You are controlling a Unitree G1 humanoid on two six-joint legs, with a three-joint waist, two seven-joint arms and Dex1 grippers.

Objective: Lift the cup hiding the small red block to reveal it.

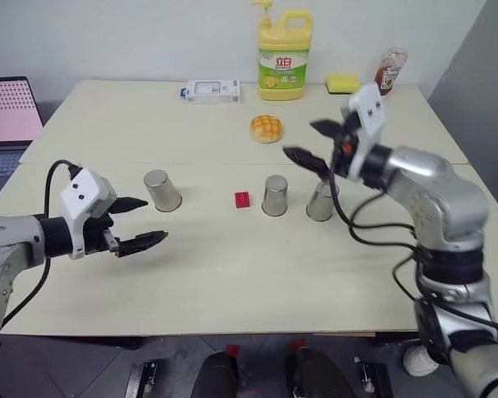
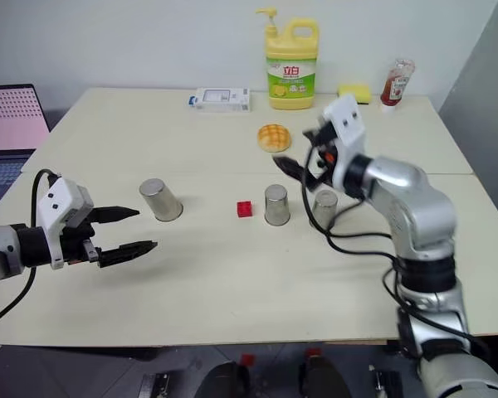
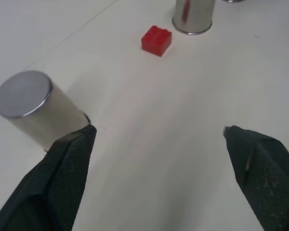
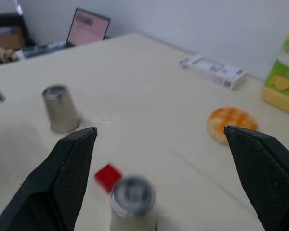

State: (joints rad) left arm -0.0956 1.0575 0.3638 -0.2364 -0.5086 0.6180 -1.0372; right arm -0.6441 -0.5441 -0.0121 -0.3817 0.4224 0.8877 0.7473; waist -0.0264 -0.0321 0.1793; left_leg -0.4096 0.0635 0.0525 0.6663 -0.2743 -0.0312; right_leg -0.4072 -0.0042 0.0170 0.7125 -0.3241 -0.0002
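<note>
The tiny bright red studded plastic brick [image 1: 242,199] lies uncovered on the cream table [image 1: 232,282], just left of the middle upturned silver-grey metal tumbler [image 1: 275,196], while the right gripper [image 1: 311,143] hovers above, fingers spread wide and empty.

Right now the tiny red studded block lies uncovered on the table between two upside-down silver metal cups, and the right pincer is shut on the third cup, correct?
Not quite. The right pincer is open and empty, raised above the third silver metal cup, as the left eye view shows. The rest holds: the tiny red studded block lies bare between the two other upside-down cups.
</note>
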